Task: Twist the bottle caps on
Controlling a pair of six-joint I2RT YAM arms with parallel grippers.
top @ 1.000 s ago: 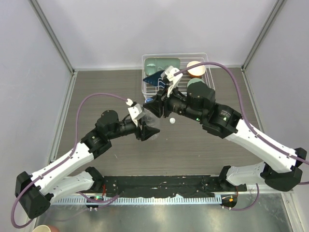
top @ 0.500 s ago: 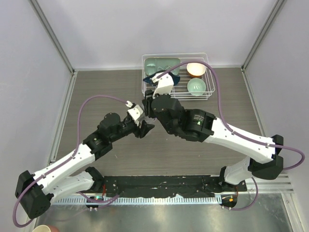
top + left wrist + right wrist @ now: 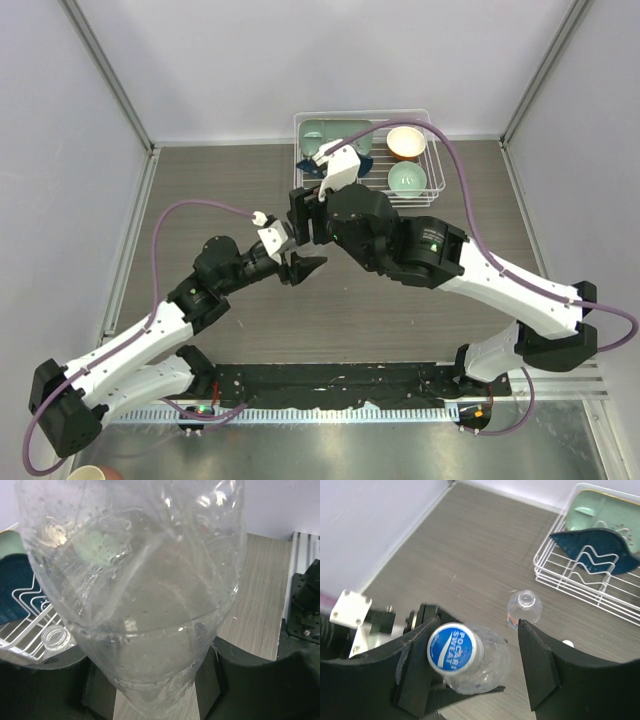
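My left gripper (image 3: pixel 150 680) is shut on the lower body of a clear unlabelled bottle (image 3: pixel 135 590) and holds it upright. On its neck sits a white-rimmed bottle cap (image 3: pixel 455 647) with a blue printed top. My right gripper (image 3: pixel 477 635) stands open around that cap, with a clear gap on the right side. A second bottle (image 3: pixel 525 609), with a label band and an open neck, stands on the table behind. A small white cap (image 3: pixel 567 643) lies beside it. In the top view my right gripper (image 3: pixel 303 215) covers the bottles, with my left gripper (image 3: pixel 302 266) just below it.
A white wire dish rack (image 3: pixel 300 170) stands at the back of the table. It holds a pale green plate (image 3: pixel 335 132), an orange bowl (image 3: pixel 406 142), a green bowl (image 3: pixel 406 180) and a dark blue dish (image 3: pixel 595 542). Grey walls close in both sides.
My right gripper turned in place over the held bottle, and its jaws then opened from shut around the cap. The left arm kept its grip and shifted only slightly.
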